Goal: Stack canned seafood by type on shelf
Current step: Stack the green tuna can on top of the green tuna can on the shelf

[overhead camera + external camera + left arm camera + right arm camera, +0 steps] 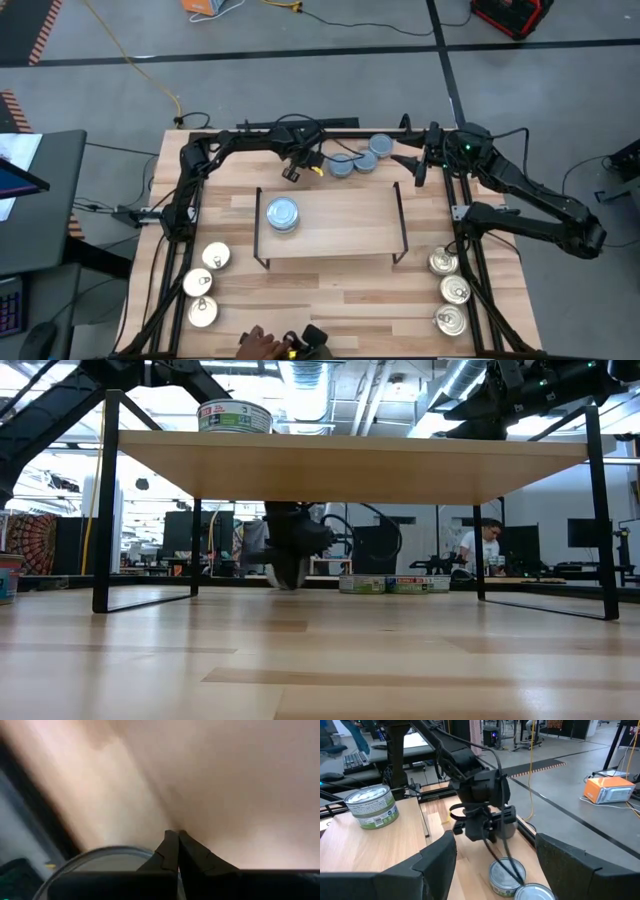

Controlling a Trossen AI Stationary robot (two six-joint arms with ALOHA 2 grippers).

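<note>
The light wooden tabletop (330, 300) sits on a grey workshop floor. Nearest, 3 shiny silver-gold pull-tab tins (208, 284) lie at its front left and 3 more (449, 290) at front right, all untouched. At centre, the small low wooden shelf on black wire legs (345, 225) carries 1 stack of dull blue-grey tins (282, 213). Beyond it, 3 blue-grey tins (362, 156) wait. The left gripper (293, 171) hangs beside them, fingers pressed together on nothing; the right gripper (420, 168) waits, spread, farther right. Judgement: the blue-grey stack is underway; next, spread the fingers and take another tin.
</note>
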